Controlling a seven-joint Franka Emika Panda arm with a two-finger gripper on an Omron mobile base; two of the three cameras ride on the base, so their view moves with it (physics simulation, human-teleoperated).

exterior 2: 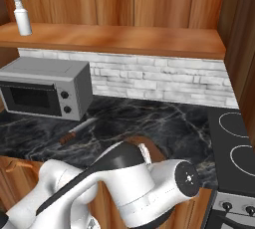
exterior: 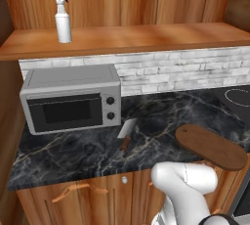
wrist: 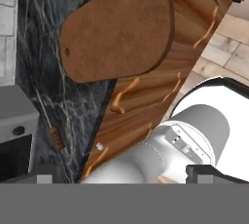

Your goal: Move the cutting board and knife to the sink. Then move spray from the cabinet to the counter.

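I am hanging my gripper (wrist: 125,174) back from the cutting board (wrist: 119,28), which is lying nearest my hand camera, and my jaws are standing wide apart with nothing between them. The board (exterior: 211,146) is resting flat on the counter (exterior: 78,153) with one rounded end jutting out over the front edge above the cupboard doors (wrist: 146,101); that overhang is giving me a lip to pinch from above and below, and I am judging it the best place to take hold. It is looking stiff, fairly heavy and smooth, so a grip near one end is likely to let it swing or slip. The microwave (exterior: 73,99) is sitting to the left, under the cabinet (exterior: 127,38). The knife (exterior: 126,135) is lying on the counter between microwave and board, apart from both, blade toward the microwave; it is looking light and thin, best taken across its handle. The spray (exterior: 62,16) is standing upright on the cabinet shelf, light and easy to tip, so I am planning to grasp its body.
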